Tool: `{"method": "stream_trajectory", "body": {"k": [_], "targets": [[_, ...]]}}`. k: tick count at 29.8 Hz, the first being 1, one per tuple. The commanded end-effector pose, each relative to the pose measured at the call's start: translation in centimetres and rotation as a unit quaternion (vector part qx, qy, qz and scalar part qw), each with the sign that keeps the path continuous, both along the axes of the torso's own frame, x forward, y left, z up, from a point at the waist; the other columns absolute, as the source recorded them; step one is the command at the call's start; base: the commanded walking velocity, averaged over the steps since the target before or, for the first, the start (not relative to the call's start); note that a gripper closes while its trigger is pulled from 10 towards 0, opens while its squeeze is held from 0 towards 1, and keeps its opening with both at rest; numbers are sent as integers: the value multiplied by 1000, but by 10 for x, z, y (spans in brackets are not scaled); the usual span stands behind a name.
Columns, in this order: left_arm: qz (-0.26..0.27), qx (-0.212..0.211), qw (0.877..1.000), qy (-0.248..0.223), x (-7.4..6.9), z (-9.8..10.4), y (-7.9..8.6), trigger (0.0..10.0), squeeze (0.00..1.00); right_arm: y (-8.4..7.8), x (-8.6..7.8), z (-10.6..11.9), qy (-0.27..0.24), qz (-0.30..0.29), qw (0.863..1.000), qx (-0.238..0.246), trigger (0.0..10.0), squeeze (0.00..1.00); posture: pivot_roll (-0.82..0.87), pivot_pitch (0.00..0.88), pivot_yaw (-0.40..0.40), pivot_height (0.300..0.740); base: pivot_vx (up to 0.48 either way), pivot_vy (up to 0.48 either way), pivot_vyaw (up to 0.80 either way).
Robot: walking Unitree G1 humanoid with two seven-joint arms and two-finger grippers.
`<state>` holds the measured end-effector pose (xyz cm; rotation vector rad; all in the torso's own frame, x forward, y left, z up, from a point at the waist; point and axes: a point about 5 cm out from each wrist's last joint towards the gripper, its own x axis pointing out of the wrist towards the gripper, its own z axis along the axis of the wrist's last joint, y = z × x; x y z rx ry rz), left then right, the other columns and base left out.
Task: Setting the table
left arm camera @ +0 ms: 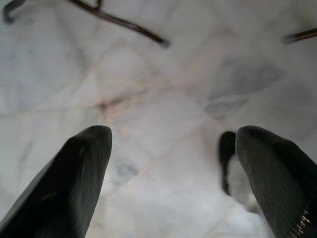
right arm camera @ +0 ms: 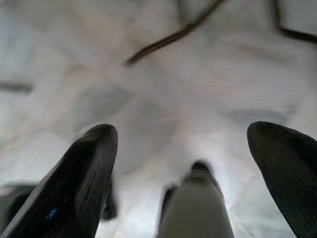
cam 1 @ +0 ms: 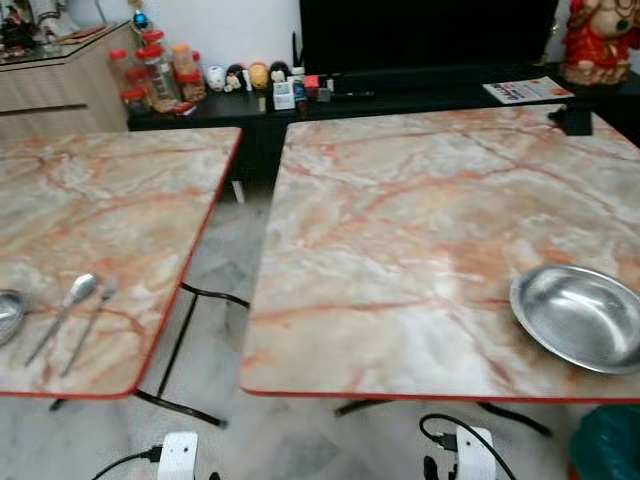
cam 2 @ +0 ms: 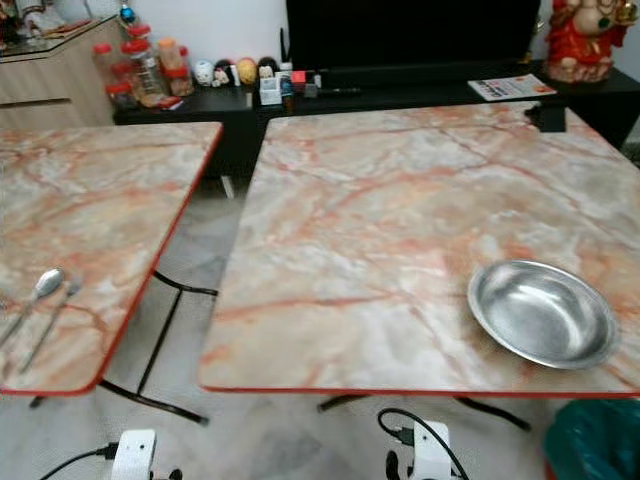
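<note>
Pale marble floor (left arm camera: 148, 124) underfoot, two marble-print tables pushed nearly side by side with a gap between. Both claws hanging low by the floor, idle: left claw (left arm camera: 173, 163) spread wide, holding nothing; right claw (right arm camera: 183, 163) same, fingers apart and empty. On the right table (cam 1: 400, 230), a steel plate (cam 1: 580, 315) near the front right corner, empty, right way up. On the left table (cam 1: 100, 210), a spoon (cam 1: 65, 312) and a fork (cam 1: 92, 320) lying just beside each other by the near edge, long axes running near-to-far with a slight tilt, heads pointing away, handles toward the robot. Edge of some steel dish (cam 1: 8, 315) beside them, maybe a bowl, hard to say. Looks like early going: plate placed, cutlery not yet beside it. Next move probably calls for stepping left and pinching the spoon by its handle. Further back, a dark TV bench (cam 1: 420, 95) with jars and little figurines.
</note>
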<state>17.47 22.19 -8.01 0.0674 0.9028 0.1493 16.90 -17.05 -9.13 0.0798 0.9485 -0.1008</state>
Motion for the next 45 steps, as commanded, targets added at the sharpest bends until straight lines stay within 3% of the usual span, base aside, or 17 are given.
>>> {"method": "stream_trajectory", "body": {"k": [1, 30, 35, 45], "targets": [[7, -4, 1000, 15, -9, -5, -2, 10000, 0, -4, -1, 0, 0, 4, 1000, -6, 10000, 0, 26, 0, 62, 740, 0, 480, 800], [18, -5, 1000, 16, -11, -5, 0, 10000, 0, -6, -3, -1, 4, -19, 1000, 2, 10000, 0, 29, 3, 57, 740, 0, 480, 99], [18, -5, 1000, 16, -11, -5, 0, 10000, 0, -7, 0, 1, -1, -16, 1000, 3, 10000, 0, 29, 0, 52, 740, 0, 480, -729], [14, -3, 1000, 17, -11, -5, 0, 10000, 0, -6, 4, 2, -7, -3, 1000, -2, 10000, 0, 34, 0, 46, 740, 0, 480, 0]]}}
